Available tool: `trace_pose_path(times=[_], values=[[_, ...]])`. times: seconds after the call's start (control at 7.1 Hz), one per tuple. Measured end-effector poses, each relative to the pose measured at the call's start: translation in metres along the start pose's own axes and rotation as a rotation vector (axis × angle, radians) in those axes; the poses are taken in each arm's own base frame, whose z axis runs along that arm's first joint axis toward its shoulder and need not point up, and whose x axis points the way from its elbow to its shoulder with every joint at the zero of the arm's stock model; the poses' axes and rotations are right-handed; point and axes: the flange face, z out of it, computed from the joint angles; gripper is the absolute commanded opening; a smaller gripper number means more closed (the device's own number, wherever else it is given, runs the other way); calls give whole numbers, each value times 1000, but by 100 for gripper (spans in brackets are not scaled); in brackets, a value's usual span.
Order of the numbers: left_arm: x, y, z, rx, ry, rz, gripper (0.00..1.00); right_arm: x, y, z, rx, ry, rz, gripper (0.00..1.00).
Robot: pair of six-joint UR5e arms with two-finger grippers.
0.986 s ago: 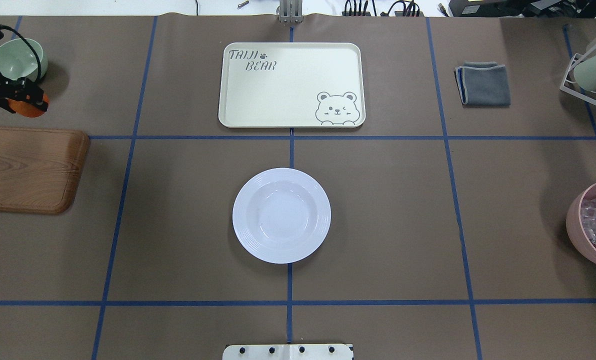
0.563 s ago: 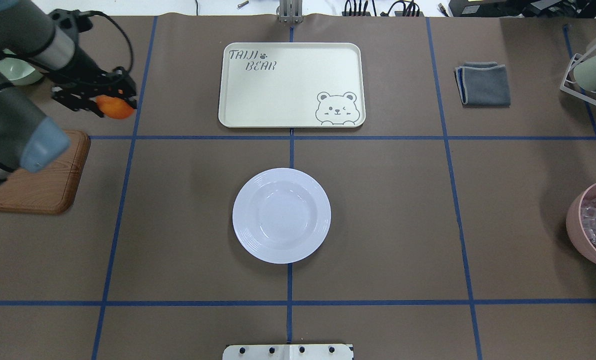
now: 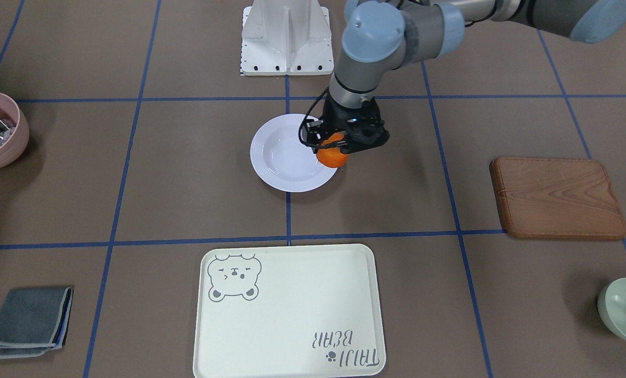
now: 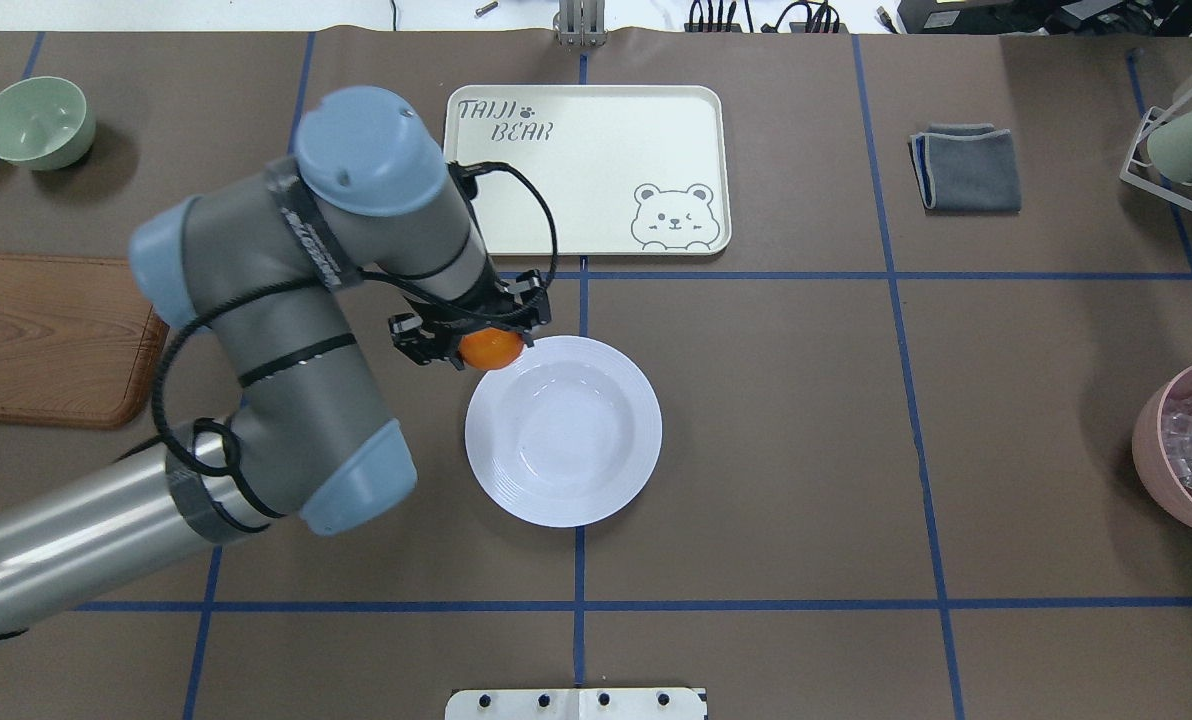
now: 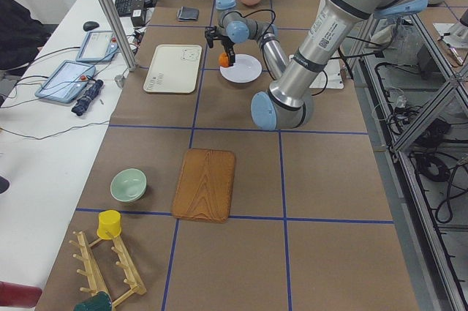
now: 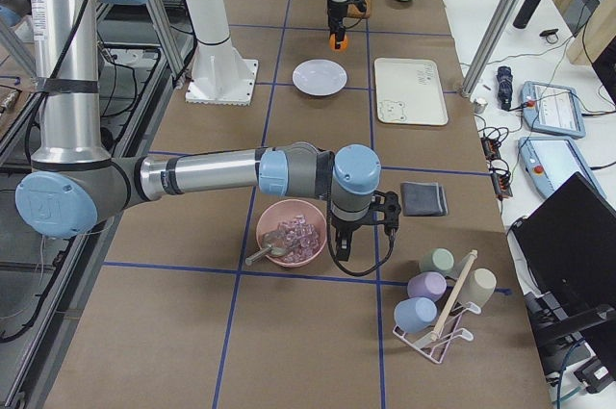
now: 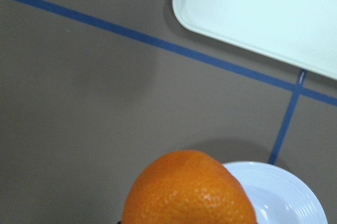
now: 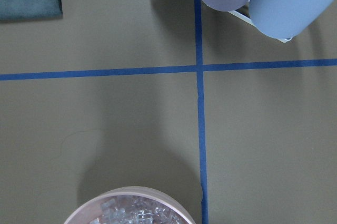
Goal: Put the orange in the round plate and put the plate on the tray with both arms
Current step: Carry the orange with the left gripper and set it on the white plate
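- Over the far-left rim of the glossy white round plate (image 4: pixel 644 432), the black left gripper (image 4: pixel 482 338) clamps the small orange fruit (image 4: pixel 492 351).
- Open brown table (image 4: pixel 806 450) separates the plate from the cream rectangular tray (image 4: pixel 576 170).
- The right gripper (image 6: pixel 361 226) is open and empty.

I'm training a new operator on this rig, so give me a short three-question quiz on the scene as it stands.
1. True or false: the small bright orange fruit rests inside the glossy white round plate.
2. What holds the orange? A) the left gripper B) the right gripper C) nothing
3. Is the plate on the cream rectangular bear-print tray?
Key: 1 false, it is held up near the plate's rim; 2 A; 3 no, it sits on the brown table, apart from the tray.
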Motion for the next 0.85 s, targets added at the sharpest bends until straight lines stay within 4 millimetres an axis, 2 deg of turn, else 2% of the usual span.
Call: trace_pose_path(times=[0.14,0.28,0.7,0.85], values=[[19,18,23,6,-23,13,0,-2,0,0,0,-14,0,100],[26,27,44,14,-40,24,0,-3,-1,-1,1,-20,0,100],[31,41,80,2,-55,46,0,-9,-2,-1,1,-72,2,100],[31,44,85,-2,-59,50,30,-13,-3,-2,0,-88,10,100]])
